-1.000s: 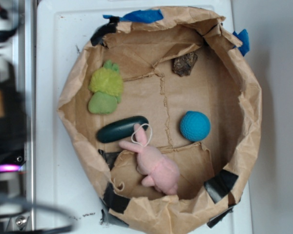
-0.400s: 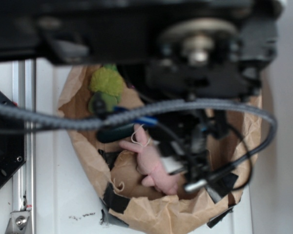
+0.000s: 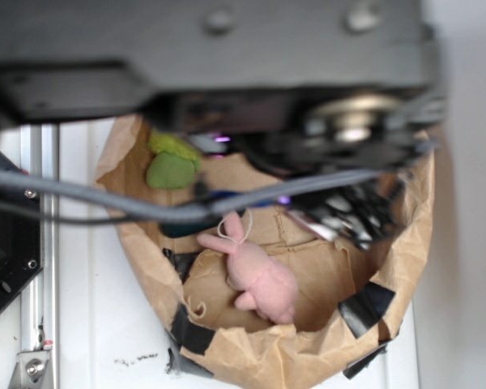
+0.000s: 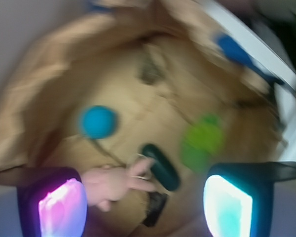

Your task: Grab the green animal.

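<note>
While the blurred black robot arm (image 3: 251, 73) fills the top of the exterior view, the small fuzzy lime-green plush animal (image 3: 172, 164) peeks out beneath it at ten o'clock inside the crumpled brown paper basin (image 3: 259, 356), with the pink plush bunny (image 3: 257, 275) lying free toward six o'clock. From the wrist view, the gripper (image 4: 145, 202) stands wide and empty, its glowing pads at the bottom corners; the green animal sits at three o'clock, untouched, beside the dark green smooth oblong object (image 4: 161, 166), with the teal knitted ball (image 4: 97, 122) at nine o'clock.

A white table (image 3: 97, 324) carries a crumpled brown paper tub (image 3: 259, 356) (patched with black tape).
</note>
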